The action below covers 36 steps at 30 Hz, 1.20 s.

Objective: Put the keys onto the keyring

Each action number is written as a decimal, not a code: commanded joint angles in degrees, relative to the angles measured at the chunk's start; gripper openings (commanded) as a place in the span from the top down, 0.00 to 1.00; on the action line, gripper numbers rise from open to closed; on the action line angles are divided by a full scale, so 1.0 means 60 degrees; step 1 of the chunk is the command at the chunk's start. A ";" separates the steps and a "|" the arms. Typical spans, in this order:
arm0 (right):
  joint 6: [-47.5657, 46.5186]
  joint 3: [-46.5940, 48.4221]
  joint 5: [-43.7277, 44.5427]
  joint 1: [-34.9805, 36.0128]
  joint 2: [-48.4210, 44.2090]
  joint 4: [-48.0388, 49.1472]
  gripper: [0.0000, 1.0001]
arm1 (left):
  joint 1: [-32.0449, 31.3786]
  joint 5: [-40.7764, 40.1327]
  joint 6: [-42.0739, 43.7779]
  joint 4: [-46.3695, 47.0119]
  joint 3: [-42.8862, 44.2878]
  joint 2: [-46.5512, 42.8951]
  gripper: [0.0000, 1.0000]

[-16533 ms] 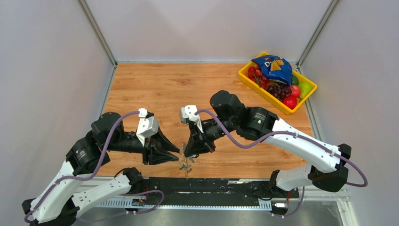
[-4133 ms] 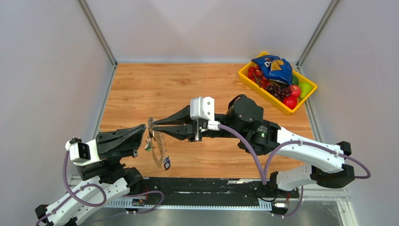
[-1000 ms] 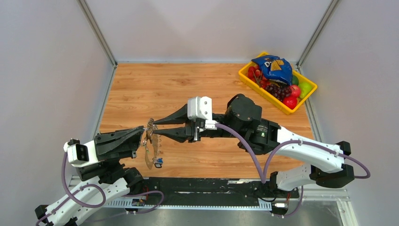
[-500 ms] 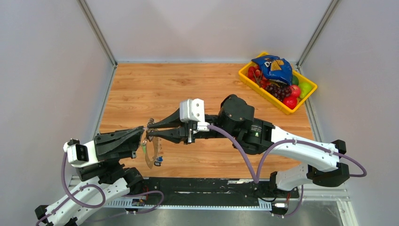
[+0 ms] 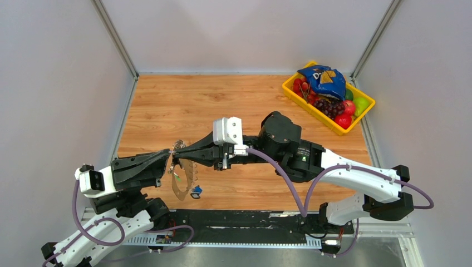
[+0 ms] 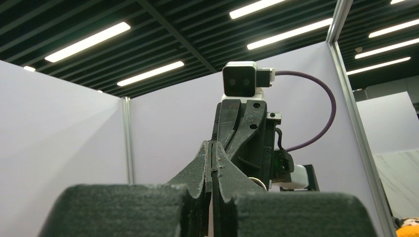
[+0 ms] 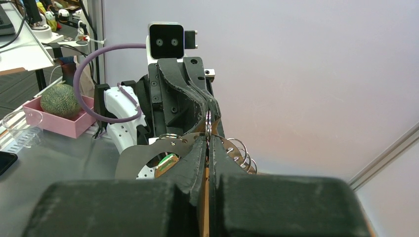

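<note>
The keyring [image 5: 186, 166] is a thin metal hoop with holes and small split rings, hanging above the table's near left part. My left gripper [image 5: 168, 157] is shut on its top from the left. My right gripper [image 5: 179, 152] meets it tip to tip from the right, shut on the same top edge. Two keys dangle from the hoop, one with a green tag [image 5: 178, 177] and one with a blue tag [image 5: 196, 192]. The right wrist view shows the right gripper [image 7: 208, 140] pinched on the keyring [image 7: 136, 155], the green tag [image 7: 168, 162] behind. The left gripper [image 6: 212, 148] shows no gap.
A yellow basket [image 5: 289, 89] with fruit and a blue snack bag stands at the back right corner. Grey panels wall in the wooden table [image 5: 222, 100] on three sides. A black rail [image 5: 250, 217] with the arm bases runs along the near edge.
My right gripper moved a little left and closed its jaws on the top of the keyring. The hoop and keys swung slightly. The left gripper stayed shut in place.
</note>
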 commanded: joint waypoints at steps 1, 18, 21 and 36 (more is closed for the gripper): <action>-0.0059 0.0329 -0.0096 0.0070 -0.0003 0.0166 1.00 | -0.0030 0.0006 -0.0072 0.0373 0.0360 -0.0046 1.00; 0.0283 -0.0067 0.0491 -0.0198 -0.0830 -0.2312 1.00 | -0.0026 0.0340 0.0938 -0.7541 0.2320 -0.1115 0.69; 0.0436 -0.0328 0.0381 -0.0375 -0.1089 -0.2857 1.00 | -0.0023 0.0474 0.1232 -0.9431 0.3052 -0.1021 0.60; 0.0184 0.0205 -0.0898 -0.0765 -0.0737 -0.7165 1.00 | -0.0032 0.2302 0.1851 -1.4521 0.5029 0.0874 0.48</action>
